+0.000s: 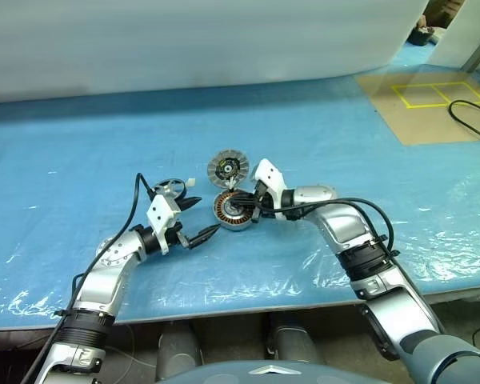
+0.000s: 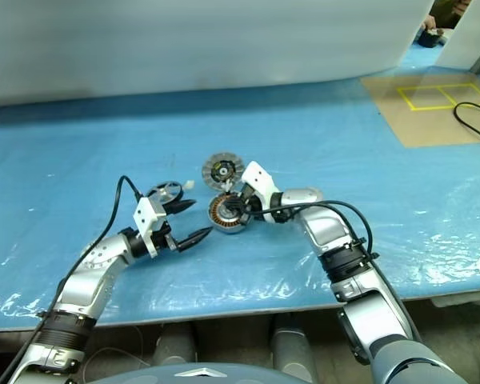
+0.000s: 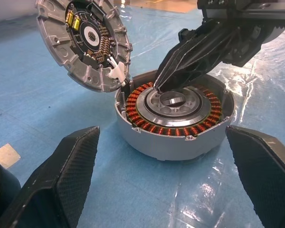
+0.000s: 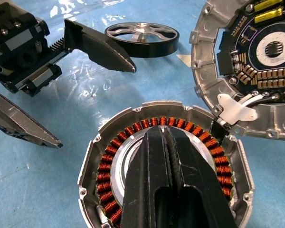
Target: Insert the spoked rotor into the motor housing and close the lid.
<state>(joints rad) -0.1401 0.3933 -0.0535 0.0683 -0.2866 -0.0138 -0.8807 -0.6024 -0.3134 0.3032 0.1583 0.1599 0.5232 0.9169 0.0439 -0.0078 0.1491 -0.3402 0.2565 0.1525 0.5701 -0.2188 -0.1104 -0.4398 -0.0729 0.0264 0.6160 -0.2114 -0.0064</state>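
Observation:
The motor housing (image 1: 232,211), a silver can ringed with copper windings, lies open-side up on the blue sheet. The lid (image 1: 228,168) leans tilted against its far rim, circuit-board face showing, joined to it by a white connector (image 4: 235,108). The spoked rotor (image 1: 170,189), a dark ring with silver spokes, lies flat to the left of the housing. My right gripper (image 4: 164,132) is shut with nothing in it, its tips down over the housing's central hub (image 3: 173,100). My left gripper (image 1: 206,216) stands open just left of the housing, beside the rotor, and holds nothing.
A blue plastic sheet (image 1: 80,152) covers the table, and its front edge runs close below my arms. A brown board with yellow tape squares (image 1: 432,100) and a black cable (image 1: 472,120) lie at the far right. A pale wall (image 1: 184,40) backs the table.

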